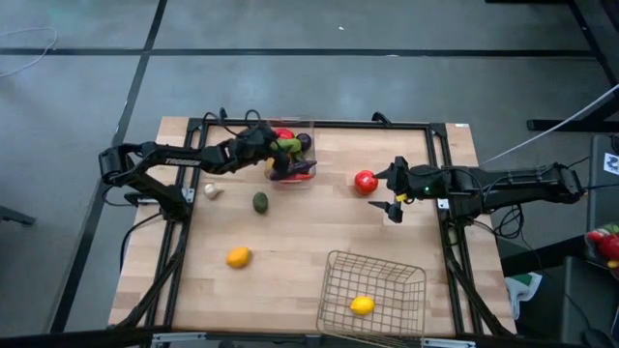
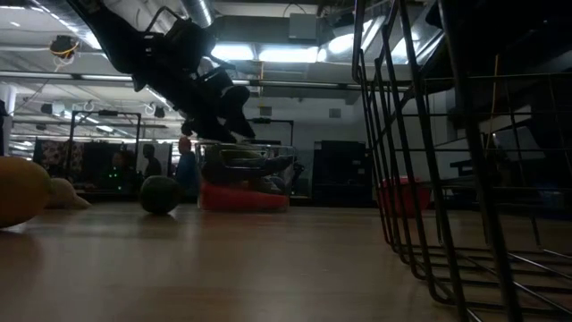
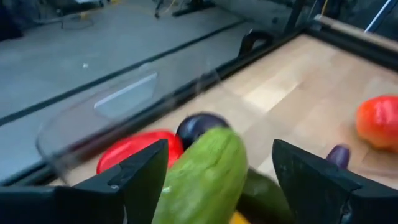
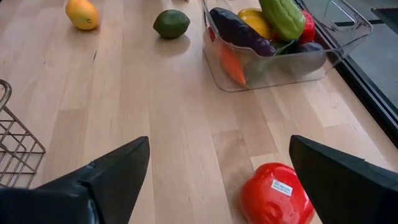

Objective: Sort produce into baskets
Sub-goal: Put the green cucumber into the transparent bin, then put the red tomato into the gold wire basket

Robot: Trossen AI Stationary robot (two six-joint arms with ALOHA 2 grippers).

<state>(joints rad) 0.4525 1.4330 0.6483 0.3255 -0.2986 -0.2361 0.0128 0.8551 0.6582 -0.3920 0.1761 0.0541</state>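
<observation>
Right wrist view shows the red tomato (image 4: 277, 194) lying on the table (image 4: 124, 112) between the right gripper's (image 4: 217, 180) spread, empty fingers; probably light, smooth, rigid plastic, best pinched across its middle.

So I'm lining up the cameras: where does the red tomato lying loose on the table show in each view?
High view: red tomato right of centre, just ahead of the open right gripper.
Low view: cannot tell.
Left wrist view: at the right edge.
Right wrist view: low, between the fingers.
Shared landmark: clear plastic bin, its rim, its wall.
</observation>
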